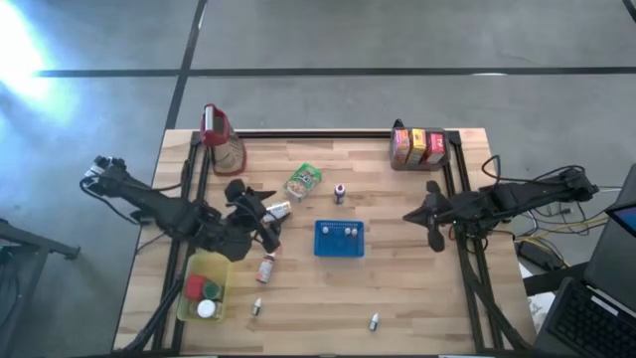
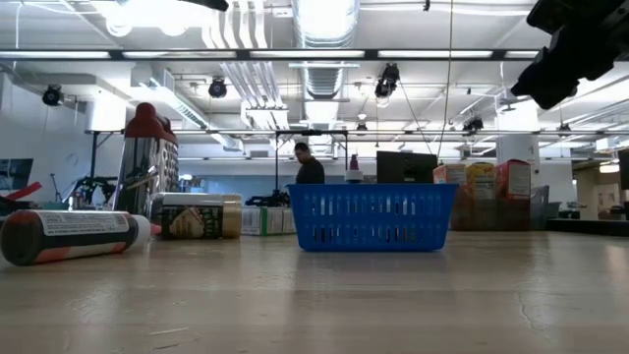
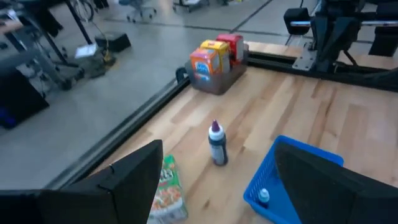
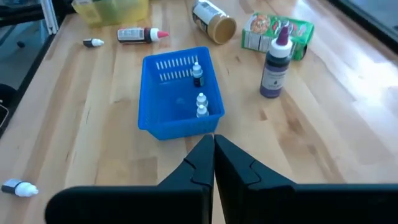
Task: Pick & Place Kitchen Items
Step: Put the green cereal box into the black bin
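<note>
The kitchen items lie scattered on the wooden table. A green packet (image 1: 303, 181), a purple-capped bottle (image 1: 340, 192) standing upright and a tin (image 1: 278, 210) on its side sit mid-table. A red-capped bottle (image 1: 266, 267) lies nearer the front. The blue tray (image 1: 339, 239) holds three tiny white-capped bottles (image 4: 201, 106). My left gripper (image 1: 260, 219) hovers open left of the tray, above the tin, with nothing between its fingers (image 3: 134, 180). My right gripper (image 4: 213, 146) is shut and empty, raised to the right of the tray (image 4: 177, 93).
A tall grater with a red top (image 1: 221, 139) stands far left. Cartons (image 1: 417, 146) fill a holder at the far right. A yellow-green bin (image 1: 204, 288) with lids sits near left. Two tiny bottles (image 1: 256, 308) (image 1: 374, 320) lie by the near edge.
</note>
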Tool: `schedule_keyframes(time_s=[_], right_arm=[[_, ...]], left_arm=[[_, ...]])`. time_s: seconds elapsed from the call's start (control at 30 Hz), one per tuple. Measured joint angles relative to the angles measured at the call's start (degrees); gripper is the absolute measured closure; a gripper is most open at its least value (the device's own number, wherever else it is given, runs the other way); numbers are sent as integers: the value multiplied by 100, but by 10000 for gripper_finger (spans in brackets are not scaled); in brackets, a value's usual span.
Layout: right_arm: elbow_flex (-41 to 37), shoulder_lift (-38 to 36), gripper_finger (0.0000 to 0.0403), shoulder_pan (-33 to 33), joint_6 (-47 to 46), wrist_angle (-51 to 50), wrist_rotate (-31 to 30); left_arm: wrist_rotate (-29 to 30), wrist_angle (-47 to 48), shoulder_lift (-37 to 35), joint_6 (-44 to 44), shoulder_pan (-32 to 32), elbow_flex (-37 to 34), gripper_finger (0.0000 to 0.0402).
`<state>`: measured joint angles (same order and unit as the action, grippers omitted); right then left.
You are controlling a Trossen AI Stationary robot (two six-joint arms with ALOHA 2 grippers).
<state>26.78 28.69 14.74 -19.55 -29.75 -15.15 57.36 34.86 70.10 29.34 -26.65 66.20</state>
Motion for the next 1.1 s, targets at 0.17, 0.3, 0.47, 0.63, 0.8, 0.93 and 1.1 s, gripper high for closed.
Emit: schedule_keyframes(time_s=[0.17, 0.3, 0.47, 0.63, 0.8, 0.93, 1.1], right_arm=[[-35, -307, 394, -2, 72, -49, 0], [-35, -475, 394, -2, 74, -49, 0], [-37, -546, 394, 0, 33, -49, 2], [-37, -531, 394, 0, 53, -49, 2], [-39, -531, 394, -2, 53, -49, 2], [-37, -533, 394, -2, 50, -47, 2], [-37, -531, 394, -2, 53, -47, 4]], left_arm=[[85, -685, 38, -335, 182, -299, 90], [-307, -1381, 39, -620, 425, -776, 90], [-834, -2404, 40, -954, 757, -1276, 90], [-871, -3235, 40, -1463, 918, -1540, 90], [-867, -3490, 38, -1801, 934, -1590, 90], [-869, -3483, 38, -1741, 933, -1590, 90], [-869, -3467, 38, -1955, 933, -1590, 90]])
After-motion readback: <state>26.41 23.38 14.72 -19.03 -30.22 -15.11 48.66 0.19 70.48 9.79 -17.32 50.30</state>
